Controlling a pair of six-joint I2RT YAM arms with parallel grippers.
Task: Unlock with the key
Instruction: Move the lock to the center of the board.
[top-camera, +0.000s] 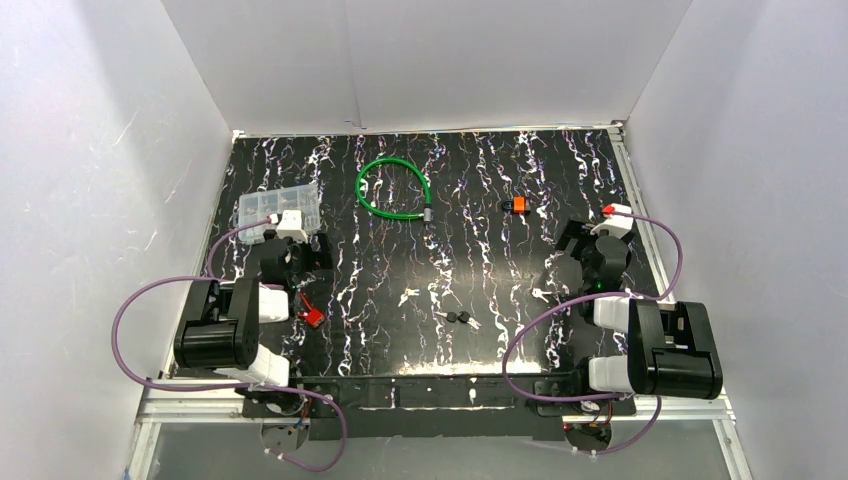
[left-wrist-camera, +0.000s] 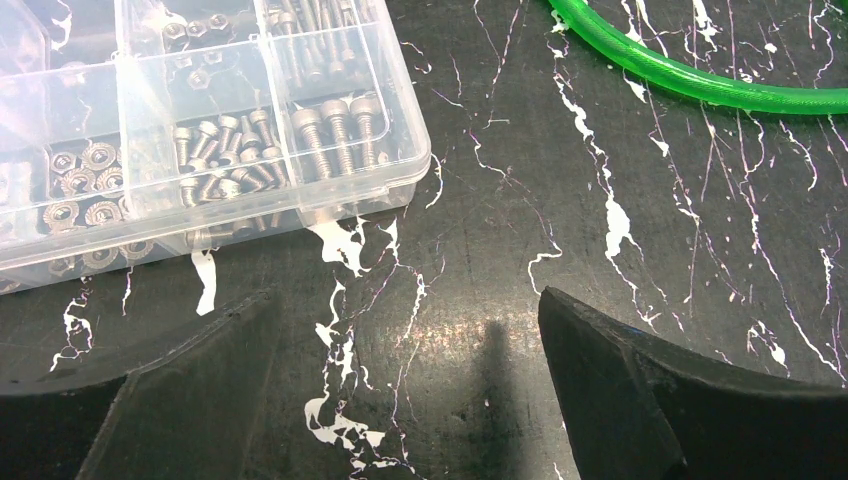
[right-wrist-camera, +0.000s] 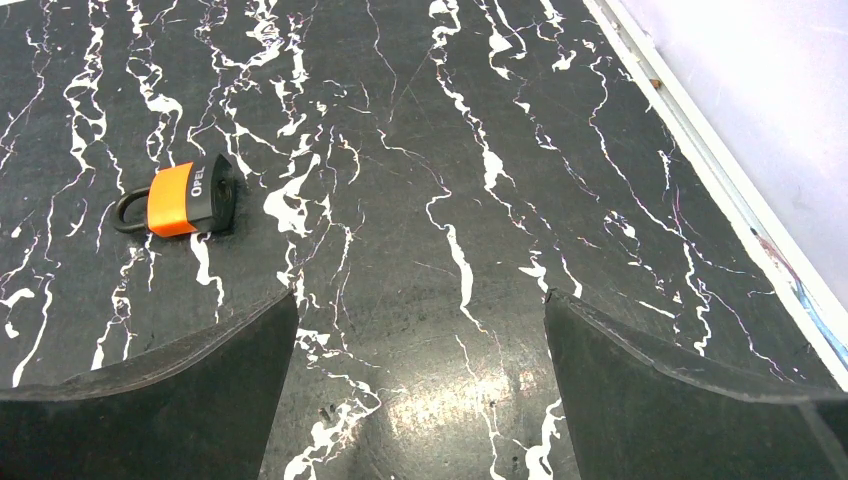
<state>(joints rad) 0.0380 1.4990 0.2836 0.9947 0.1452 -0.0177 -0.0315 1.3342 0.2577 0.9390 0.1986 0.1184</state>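
Observation:
A small orange padlock (top-camera: 518, 205) lies on the black marbled table (top-camera: 470, 260) at the right rear, its shackle closed, and shows ahead-left in the right wrist view as the orange padlock (right-wrist-camera: 185, 197). A green cable lock (top-camera: 392, 188) is coiled at the rear centre. A red padlock (top-camera: 312, 315) lies near the left arm. Loose keys lie mid-table: a silver pair (top-camera: 408, 296), black-headed keys (top-camera: 458, 319) and a silver key (top-camera: 540, 294). My left gripper (top-camera: 296, 243) (left-wrist-camera: 410, 330) and right gripper (top-camera: 597, 238) (right-wrist-camera: 420, 320) both stand open and hold nothing.
A clear compartment box (top-camera: 280, 208) of screws and nuts sits just ahead-left of the left gripper, seen close as the box (left-wrist-camera: 200, 130). The green cable (left-wrist-camera: 700, 80) crosses the upper right of the left wrist view. White walls enclose the table; a metal rail (right-wrist-camera: 720, 190) edges its right side.

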